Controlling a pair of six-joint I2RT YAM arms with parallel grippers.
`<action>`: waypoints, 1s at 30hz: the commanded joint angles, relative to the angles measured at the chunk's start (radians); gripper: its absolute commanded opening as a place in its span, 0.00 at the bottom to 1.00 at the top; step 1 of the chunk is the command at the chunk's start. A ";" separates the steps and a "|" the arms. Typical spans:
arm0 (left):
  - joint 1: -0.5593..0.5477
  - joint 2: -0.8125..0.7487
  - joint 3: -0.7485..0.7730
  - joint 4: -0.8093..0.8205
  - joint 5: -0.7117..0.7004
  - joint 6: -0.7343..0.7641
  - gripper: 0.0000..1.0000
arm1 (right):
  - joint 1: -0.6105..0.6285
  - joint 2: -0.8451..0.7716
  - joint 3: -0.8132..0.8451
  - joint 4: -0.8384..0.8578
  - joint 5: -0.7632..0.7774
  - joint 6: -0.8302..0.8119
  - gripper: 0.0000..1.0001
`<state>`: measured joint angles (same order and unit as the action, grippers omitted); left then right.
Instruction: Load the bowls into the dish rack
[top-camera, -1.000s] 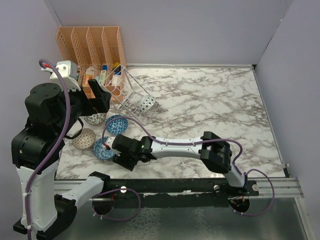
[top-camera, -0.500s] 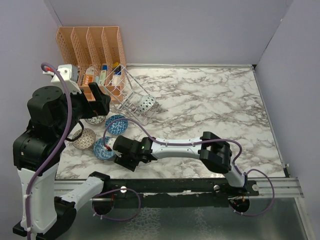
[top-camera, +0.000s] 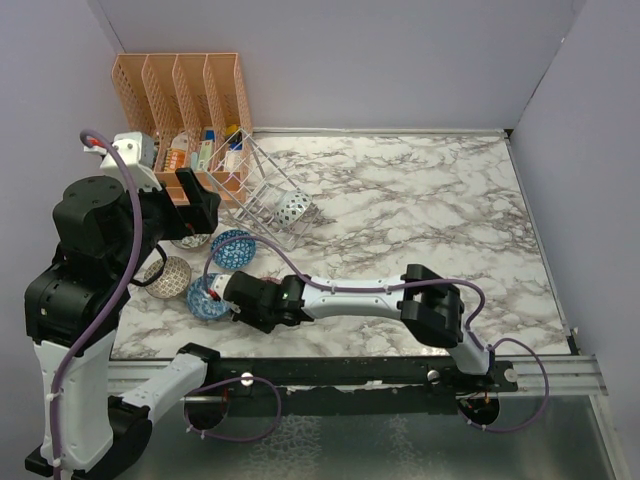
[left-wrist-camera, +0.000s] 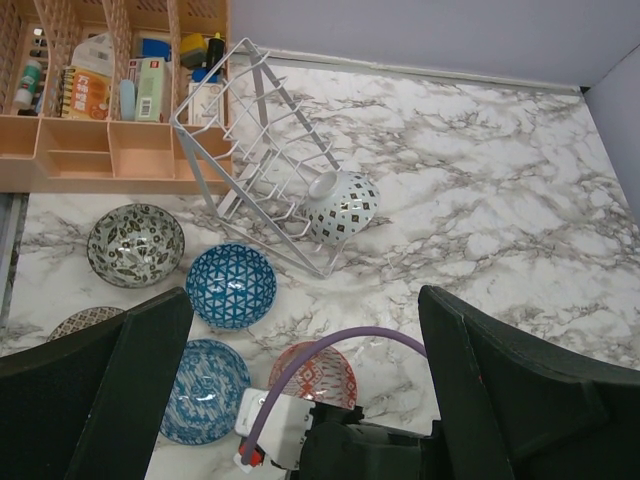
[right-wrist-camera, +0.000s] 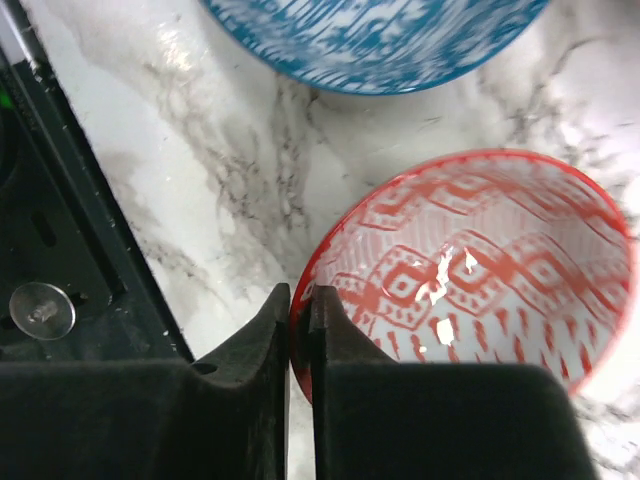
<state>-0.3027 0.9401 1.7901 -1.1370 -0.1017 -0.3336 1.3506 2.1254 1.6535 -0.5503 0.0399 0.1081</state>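
My right gripper (right-wrist-camera: 300, 300) is shut on the near rim of a red-patterned bowl (right-wrist-camera: 470, 260), one finger inside and one outside; the bowl rests on the marble. In the top view this gripper (top-camera: 237, 300) lies low at the front left, covering that bowl. A light blue bowl (left-wrist-camera: 205, 390), a blue triangle-patterned bowl (left-wrist-camera: 231, 285), a grey-white bowl (left-wrist-camera: 135, 243) and a tan bowl (left-wrist-camera: 85, 322) lie nearby. The wire dish rack (left-wrist-camera: 255, 130) leans on its side with a dotted bowl (left-wrist-camera: 345, 205) against it. My left gripper (left-wrist-camera: 300, 300) hovers high and open above the bowls.
An orange plastic organiser (top-camera: 180, 90) full of small items stands at the back left, touching the rack (top-camera: 262, 190). A purple cable (left-wrist-camera: 340, 345) arcs over the red bowl (left-wrist-camera: 335, 370). The table's front edge runs just in front of my right gripper.
My right gripper's jaws have closed onto the red bowl's rim. My left arm has shifted slightly, still open above the bowls.
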 joint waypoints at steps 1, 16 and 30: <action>-0.001 -0.012 -0.001 0.025 -0.024 0.011 0.99 | 0.008 0.003 0.009 -0.037 0.049 0.025 0.01; -0.002 0.001 0.066 0.014 -0.019 0.030 0.99 | -0.146 -0.252 -0.057 0.219 -0.189 0.336 0.01; -0.003 0.059 0.136 -0.003 0.062 0.074 0.99 | -0.427 -0.482 -0.423 1.252 -0.191 1.012 0.01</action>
<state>-0.3027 0.9810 1.9007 -1.1400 -0.0872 -0.2863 0.9604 1.6428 1.2964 0.2298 -0.2089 0.8585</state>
